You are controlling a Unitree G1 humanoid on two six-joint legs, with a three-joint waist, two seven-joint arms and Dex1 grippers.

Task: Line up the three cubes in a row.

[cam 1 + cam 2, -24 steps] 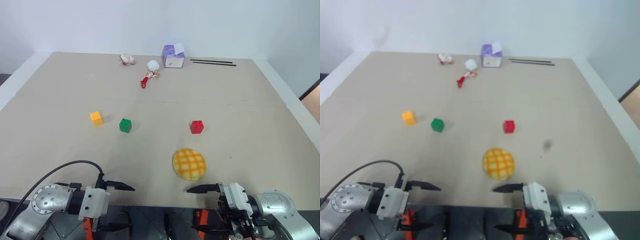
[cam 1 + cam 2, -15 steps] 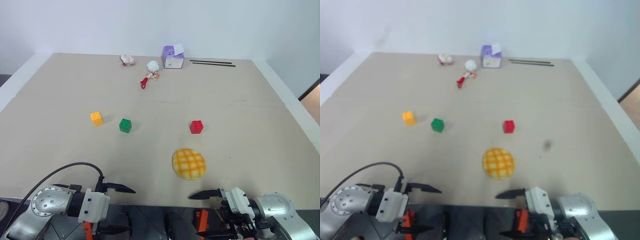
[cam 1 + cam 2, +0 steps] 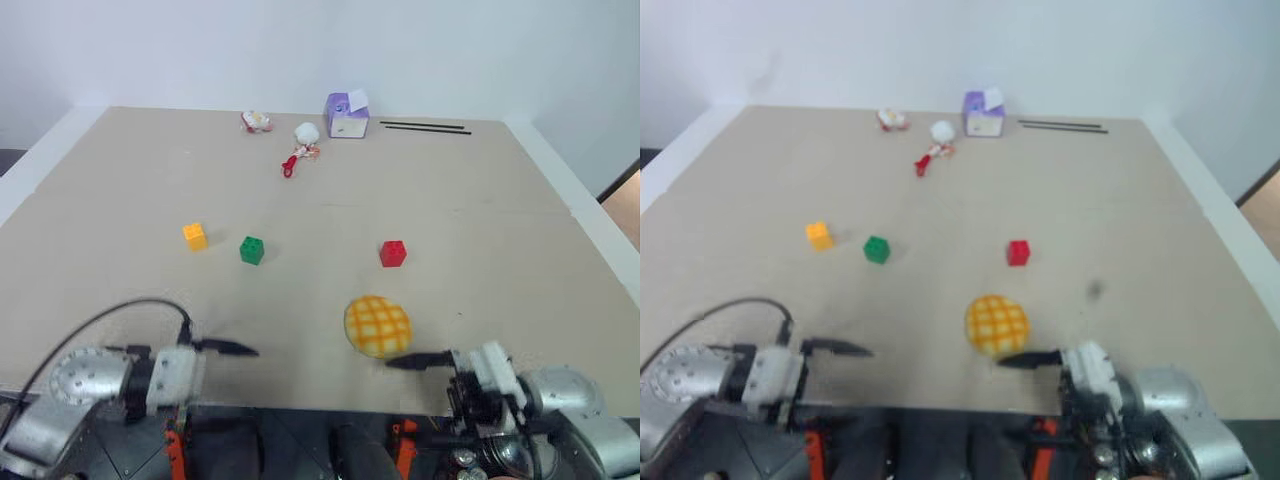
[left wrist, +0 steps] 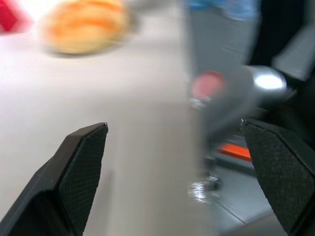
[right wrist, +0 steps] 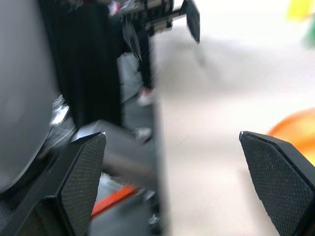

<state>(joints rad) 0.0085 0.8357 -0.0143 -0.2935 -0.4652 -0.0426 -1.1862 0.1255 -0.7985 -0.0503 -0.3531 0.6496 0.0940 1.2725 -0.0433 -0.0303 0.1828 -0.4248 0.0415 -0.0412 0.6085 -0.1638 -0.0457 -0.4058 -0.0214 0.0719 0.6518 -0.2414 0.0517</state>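
Observation:
Three small cubes sit apart on the beige table [image 3: 480, 230]: a yellow-orange cube [image 3: 195, 236] at the left, a green cube [image 3: 252, 250] close beside it, and a red cube [image 3: 393, 253] farther right. Both grippers hang at the table's near edge, well short of the cubes, pointing at each other. My left gripper [image 4: 174, 125] is open wide and empty; one of its fingers [image 3: 228, 348] lies over the near left edge. My right gripper [image 5: 172, 134] is open and empty too, one of its fingers [image 3: 415, 359] just in front of the bun-like ball.
A round yellow checkered ball [image 3: 378, 326] lies in front of the red cube, near the right gripper. At the far side stand a purple-and-white box [image 3: 346, 115], some small toys [image 3: 300, 145] and two thin black rods [image 3: 425, 126].
Both grippers have moved a little farther forward over the table's near edge. The right one's finger now reaches the ball's near side. The cubes have not moved.

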